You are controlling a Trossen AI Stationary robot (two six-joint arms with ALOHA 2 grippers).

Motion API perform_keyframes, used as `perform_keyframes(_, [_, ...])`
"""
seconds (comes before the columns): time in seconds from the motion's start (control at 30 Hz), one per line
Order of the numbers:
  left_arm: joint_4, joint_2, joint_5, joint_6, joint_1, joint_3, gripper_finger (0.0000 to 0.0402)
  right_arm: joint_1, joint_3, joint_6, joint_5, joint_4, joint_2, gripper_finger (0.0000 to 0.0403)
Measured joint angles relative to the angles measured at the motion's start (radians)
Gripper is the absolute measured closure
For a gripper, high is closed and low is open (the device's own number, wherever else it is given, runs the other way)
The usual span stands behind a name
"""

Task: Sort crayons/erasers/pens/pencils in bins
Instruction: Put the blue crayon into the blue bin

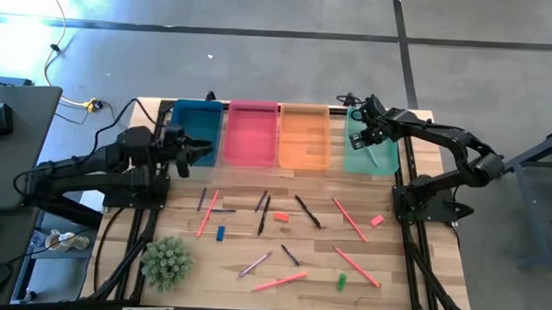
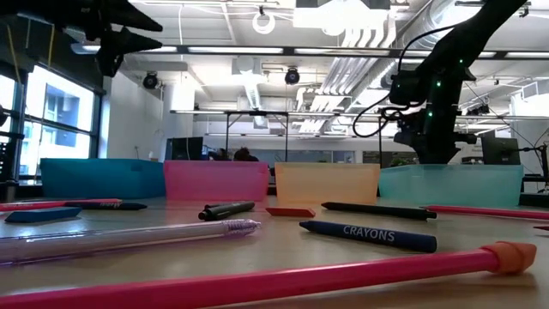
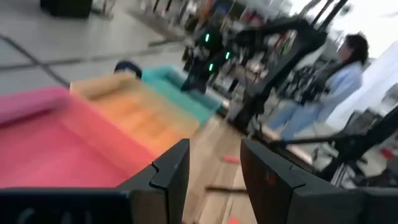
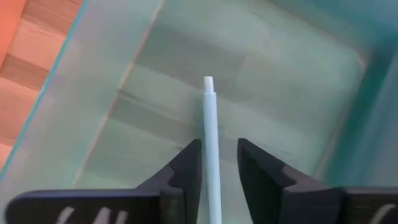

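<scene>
Right hand (image 4: 217,165) over the teal bin (image 1: 383,161), fingers apart, pale stick (image 4: 211,137) between them, contact unclear. Left hand (image 3: 214,171) open above the blue bin.

One word can be read: "CRAYONS", printed in pale capitals along the side of a dark blue crayon (image 2: 373,235) that lies on the surface in the low view. No other text, label, brand, number or sign can be made out in any view.

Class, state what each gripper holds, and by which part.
Right gripper: thin pale stick between its fingers over the teal-green bin; grip uncertain. Left gripper: nothing.
</scene>
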Motion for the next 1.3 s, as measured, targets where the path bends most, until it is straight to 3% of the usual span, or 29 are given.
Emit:
perform_keyframes(0.13, [-0.140, 0.083, 0.005, -0.001, 0.000, 0.097, 0.0271, 0.000, 0.014, -0.016, -0.013, -0.031, -0.001, 0.0286])
perform_keyframes(0.47, [-0.460, 0.242, 0.052, -0.119, -0.002, 0.272, 0.0271, 0.001, 0.197, -0.081, -0.014, -0.157, -0.003, 0.0286])
perform_keyframes(0.8, [-0.687, 0.352, -0.009, -0.330, -0.124, 0.287, 0.0271, 0.001, 0.387, -0.110, -0.002, -0.265, -0.004, 0.0286])
perform_keyframes(1.3, [-0.809, 0.572, -0.134, -0.766, -0.331, 0.285, 0.0271, 0.001, 0.505, -0.128, -0.006, -0.327, -0.004, 0.0286])
